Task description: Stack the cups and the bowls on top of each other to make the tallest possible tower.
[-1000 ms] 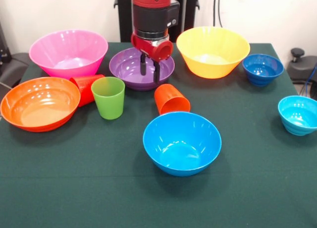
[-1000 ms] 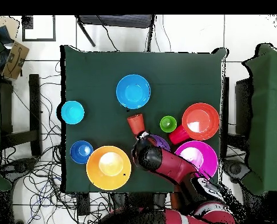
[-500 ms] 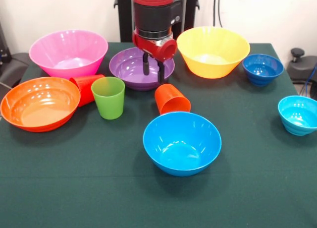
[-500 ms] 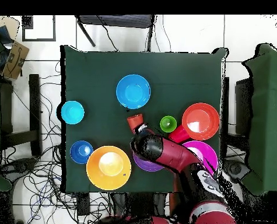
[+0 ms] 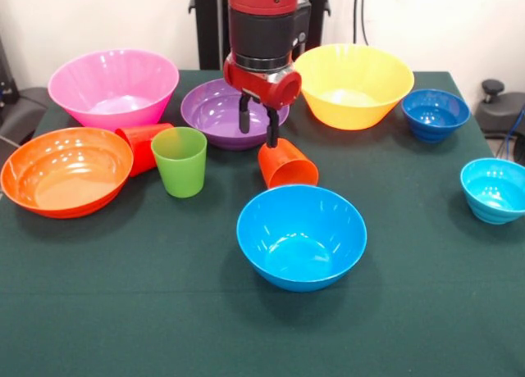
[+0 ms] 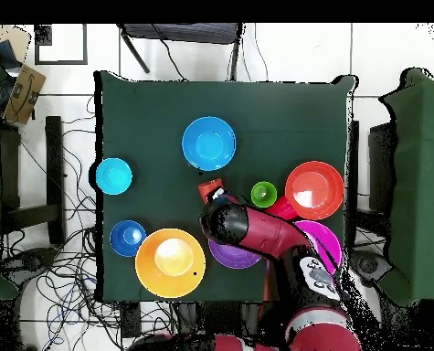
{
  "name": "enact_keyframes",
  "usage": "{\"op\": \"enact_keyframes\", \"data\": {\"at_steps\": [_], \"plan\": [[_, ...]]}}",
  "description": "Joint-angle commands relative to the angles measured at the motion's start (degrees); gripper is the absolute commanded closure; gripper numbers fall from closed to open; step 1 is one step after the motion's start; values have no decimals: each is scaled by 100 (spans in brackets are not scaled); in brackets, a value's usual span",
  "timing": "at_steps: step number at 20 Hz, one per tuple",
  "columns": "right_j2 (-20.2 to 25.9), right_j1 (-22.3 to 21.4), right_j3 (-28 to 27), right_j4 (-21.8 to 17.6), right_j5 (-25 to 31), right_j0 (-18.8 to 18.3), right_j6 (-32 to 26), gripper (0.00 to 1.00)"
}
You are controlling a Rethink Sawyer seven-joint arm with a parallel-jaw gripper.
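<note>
My gripper point(image 5: 257, 126) hangs open and empty over the purple bowl's point(image 5: 215, 108) near rim, just behind the orange cup point(image 5: 287, 165), which lies on its side. One fingertip point(image 5: 271, 137) is almost at the cup's base. In the overhead view the gripper point(image 6: 216, 196) covers most of that cup point(image 6: 207, 189). The green cup point(image 5: 180, 161) stands upright, and the red cup point(image 5: 144, 144) lies tipped beside the orange bowl point(image 5: 64, 171). The big blue bowl point(image 5: 301, 236) sits nearest the camera. No tower shows; every piece rests singly.
The pink bowl point(image 5: 113, 87) and yellow bowl point(image 5: 353, 84) flank the purple one at the back. A small dark blue bowl point(image 5: 435, 113) and a cyan bowl point(image 5: 494, 189) sit at the right. The green cloth's front strip point(image 5: 123, 311) is bare.
The gripper has moved from over the middle of the purple bowl toward the orange cup, rightward and nearer in the front view. The orange cup has shifted slightly right; the bowls and other cups have not moved.
</note>
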Motion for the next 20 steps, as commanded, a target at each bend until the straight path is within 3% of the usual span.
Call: {"op": "enact_keyframes", "data": {"at_steps": [1, 10, 20], "plan": [[-50, 391, -446, -453, 217, 319, 14, 0], [-362, 406, -486, -412, 509, 565, 129, 0], [7, 424, -112, -505, 294, 143, -23, 0]]}}
